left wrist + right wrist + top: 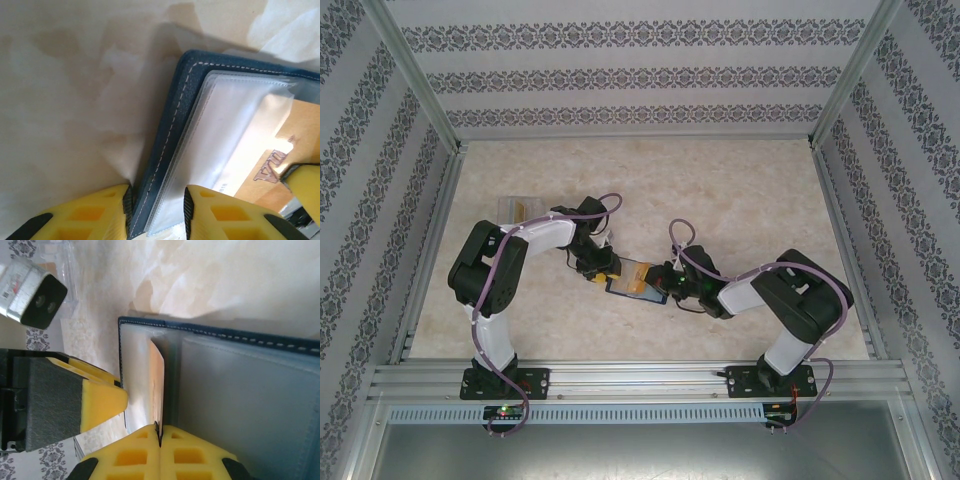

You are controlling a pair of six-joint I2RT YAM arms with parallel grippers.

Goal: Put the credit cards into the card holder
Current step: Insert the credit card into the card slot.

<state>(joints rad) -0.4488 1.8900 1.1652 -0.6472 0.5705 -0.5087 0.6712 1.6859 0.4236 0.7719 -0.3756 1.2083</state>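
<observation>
Reaching inward from both sides, left tool (157,195) straddles card holder's edge; right tool (160,434) pinches credit card (158,385).

You see the card holder (162,150) in navy, grained, leather-like material, matt, with pale thread stitching. Its inner sleeves (225,130) are clear plastic, glossy and slightly creased. The credit card (300,145) looks like smooth orange plastic with a dull sheen. The right gripper (160,432) and left gripper (156,192) are yellow moulded plastic, matt; one pad (52,405) is grey and finely textured. Your table (740,190) is smooth, marbled, softly shiny.
</observation>
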